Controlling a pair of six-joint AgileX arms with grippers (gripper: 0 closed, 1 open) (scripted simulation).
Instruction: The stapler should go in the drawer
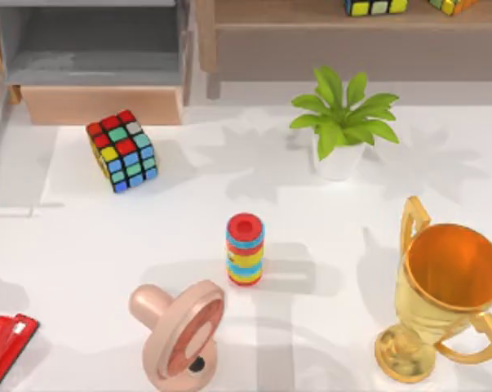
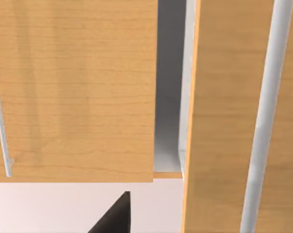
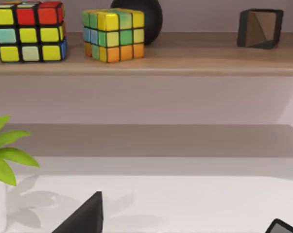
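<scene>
Red stapler [image 1: 6, 347]: lies untouched at the table's near left corner, well apart from the open drawer [image 1: 99, 102] at far left. You cannot tell either arm's jaw state; your next move, judged, is a reach and grasp.

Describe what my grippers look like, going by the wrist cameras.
Little of them is visible. Of the left gripper, the left wrist view catches one matte black, sharp-edged wedge. The right gripper has jaws in the same plain black: one wedge shows. No cables, markings or labels can be seen on these parts.
</scene>
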